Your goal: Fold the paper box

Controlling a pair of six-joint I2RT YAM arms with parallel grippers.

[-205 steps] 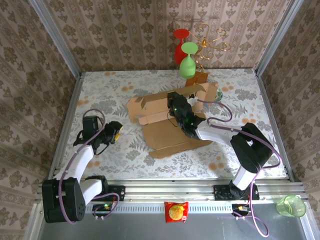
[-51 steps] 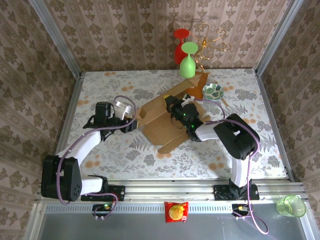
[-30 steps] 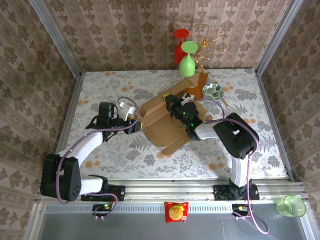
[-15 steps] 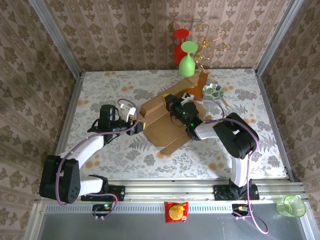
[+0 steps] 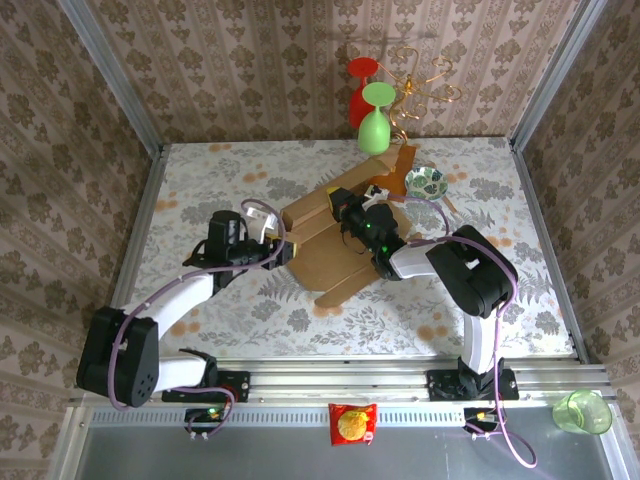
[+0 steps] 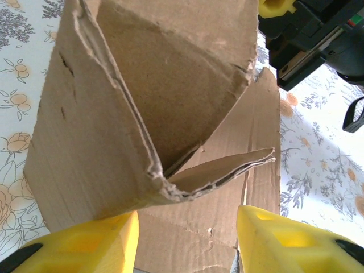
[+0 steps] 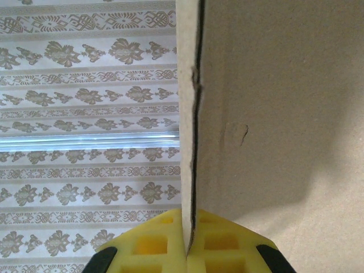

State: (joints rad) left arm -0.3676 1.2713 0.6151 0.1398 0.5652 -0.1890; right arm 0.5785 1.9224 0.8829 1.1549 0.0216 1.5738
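The paper box [image 5: 335, 250], a brown corrugated sheet partly folded up, lies in the middle of the table. My right gripper [image 5: 352, 212] is shut on its raised far panel. In the right wrist view the yellow pads [image 7: 165, 247] pinch the cardboard edge [image 7: 187, 142] between them. My left gripper [image 5: 279, 251] is at the box's left edge, open. In the left wrist view its yellow fingers [image 6: 85, 244] stand apart on either side of a bent, frayed flap corner [image 6: 170, 187], with flat cardboard [image 6: 227, 170] behind. The right gripper's black body [image 6: 310, 34] shows beyond the box.
A wire rack [image 5: 420, 80] with a red glass [image 5: 362, 95] and a green glass [image 5: 375, 125] stands at the back, and a patterned bowl [image 5: 427, 182] sits right of the box. A snack packet [image 5: 352, 424] and a green cup [image 5: 582, 411] lie beyond the near rail.
My left gripper has moved right, up to the box's left edge. The right gripper has kept its grip and the box has clearly turned and shifted.
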